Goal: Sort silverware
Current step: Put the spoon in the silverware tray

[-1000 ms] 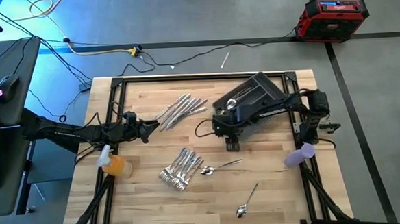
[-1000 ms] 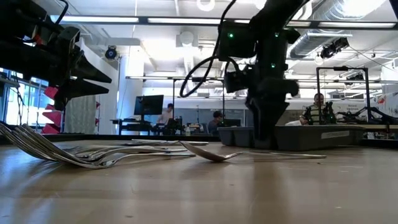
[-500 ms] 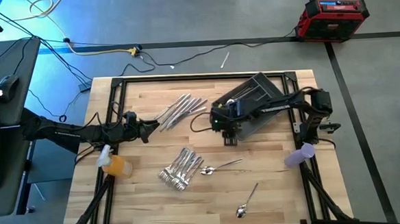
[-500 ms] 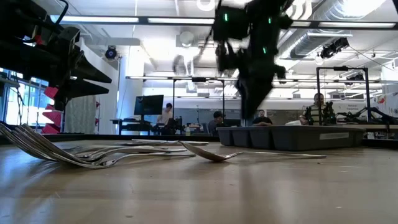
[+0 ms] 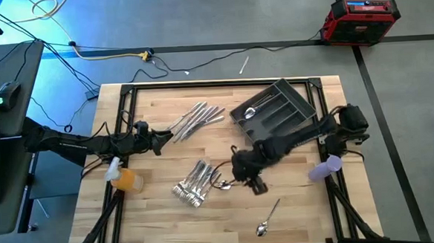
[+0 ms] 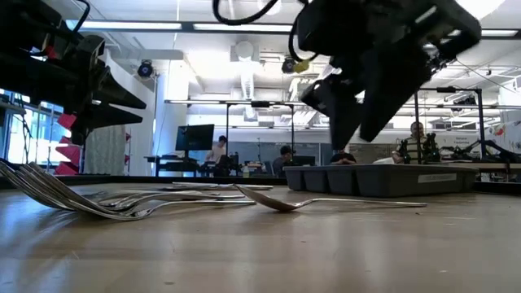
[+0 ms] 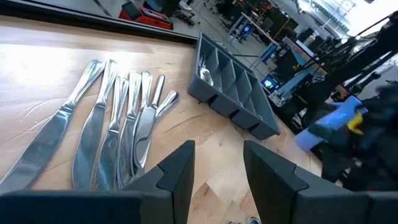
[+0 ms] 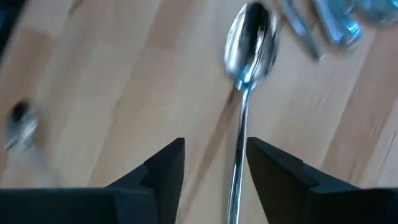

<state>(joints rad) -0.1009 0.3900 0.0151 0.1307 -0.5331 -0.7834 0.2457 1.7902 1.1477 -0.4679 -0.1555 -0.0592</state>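
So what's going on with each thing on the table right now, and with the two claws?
Right gripper: open, empty, its fingers still well above a spoon.
That spoon: flat on the wood.
Left gripper: open, empty, near the knives.
Knives: side by side, unsorted.
Forks: bunched, unsorted.
Second spoon: loose.
Tray: holds one spoon.

knives [image 5: 197,118] fanned, forks [image 5: 195,182] piled, two spoons [image 5: 269,216] loose, one spoon [image 5: 249,112] in the tray.
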